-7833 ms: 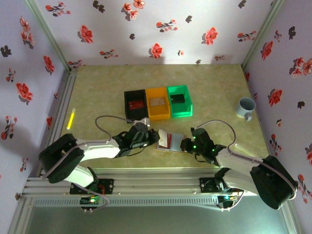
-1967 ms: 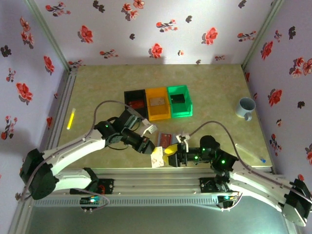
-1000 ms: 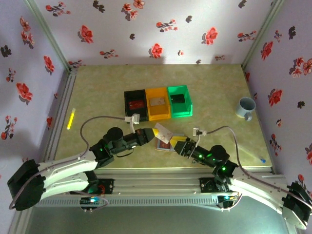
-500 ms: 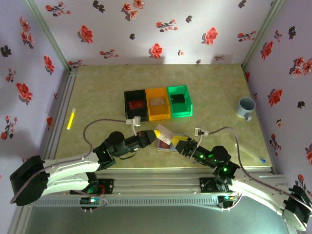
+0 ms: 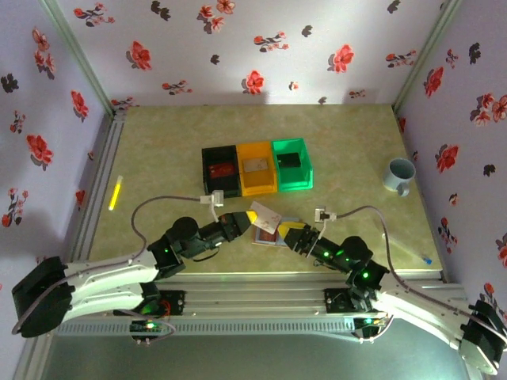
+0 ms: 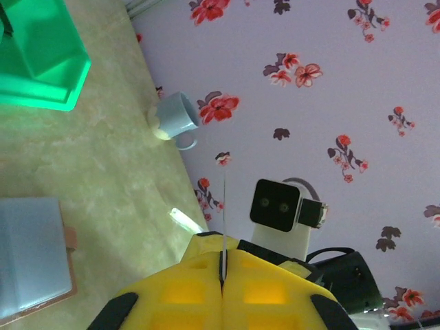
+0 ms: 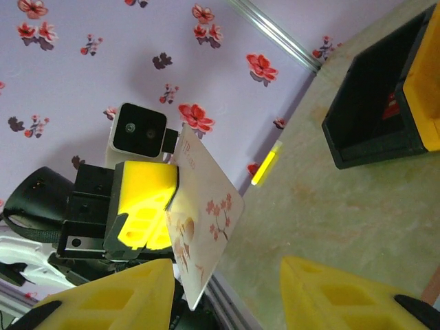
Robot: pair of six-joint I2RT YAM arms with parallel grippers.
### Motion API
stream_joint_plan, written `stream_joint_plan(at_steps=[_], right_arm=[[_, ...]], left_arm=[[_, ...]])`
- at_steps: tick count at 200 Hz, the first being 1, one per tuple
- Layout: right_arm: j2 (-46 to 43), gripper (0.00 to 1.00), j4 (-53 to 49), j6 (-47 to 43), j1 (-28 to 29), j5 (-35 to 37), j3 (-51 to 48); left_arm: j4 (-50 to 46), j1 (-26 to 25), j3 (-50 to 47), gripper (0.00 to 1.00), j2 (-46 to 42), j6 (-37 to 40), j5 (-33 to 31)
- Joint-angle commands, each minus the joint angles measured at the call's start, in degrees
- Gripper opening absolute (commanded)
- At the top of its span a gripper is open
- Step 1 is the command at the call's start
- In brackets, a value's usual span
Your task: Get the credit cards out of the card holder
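The card holder [image 5: 272, 233] lies open on the table between the two grippers. Its pale grey-blue inside and brown rim show in the left wrist view [image 6: 31, 256]. My left gripper [image 5: 250, 216] [image 6: 223, 239] is shut on a white credit card [image 5: 266, 212], which is seen edge-on as a thin line [image 6: 224, 206]. In the right wrist view that card [image 7: 206, 210] bears a cherry-blossom print and stands tilted above the table. My right gripper [image 5: 291, 232] [image 7: 223, 295] is open just right of it. The card's lower corner hangs near its left finger [image 7: 103, 299], unpinched.
Black [image 5: 219, 169], orange [image 5: 257, 167] and green [image 5: 291, 164] bins stand in a row behind the card holder. A blue mug [image 5: 398, 174] sits at the right wall. A yellow stick [image 5: 116, 192] lies at the left edge.
Over two seconds my left gripper carried the card from the front edge up beside the right gripper. The right jaws narrowed a little. Both grippers have moved a little in the last half second.
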Motion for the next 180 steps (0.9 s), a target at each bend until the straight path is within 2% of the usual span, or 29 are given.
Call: stream_joint_plan(at_steps=[1, 41, 126, 145, 152, 163, 180], right_arm=[[3.6, 0.44, 5.7, -1.0, 0.5, -2.2, 2.0], [6.8, 0.41, 8.2, -1.5, 0.5, -2.9, 3.2], [6.4, 0.15, 9.4, -2.0, 0.5, -3.8, 3.3], [6.4, 0.09, 9.3, -2.3, 0.5, -4.3, 3.6], [6.3, 0.06, 9.3, -2.5, 0.5, -4.4, 3.7], [6.0, 0.01, 8.9, -2.7, 0.5, -4.4, 3.7], [5.0, 0.0, 7.1, -3.2, 0.5, -4.2, 3.9]], left_arm=[[4.8, -0.8, -0.4, 0.0, 2.0, 0.7, -0.5], [5.8, -1.3, -0.3, 0.0, 2.9, 0.6, -0.3], [6.8, -1.8, -0.5, 0.0, 3.2, 0.6, -0.3], [6.9, -1.8, -0.4, 0.07, 3.2, 0.5, -0.3], [6.9, -1.8, -0.5, 0.14, 3.1, 0.5, -0.2], [6.8, -1.8, -0.4, 0.29, 3.0, 0.4, 0.0], [6.4, -1.8, -0.8, 0.37, 2.5, 0.0, 0.7]])
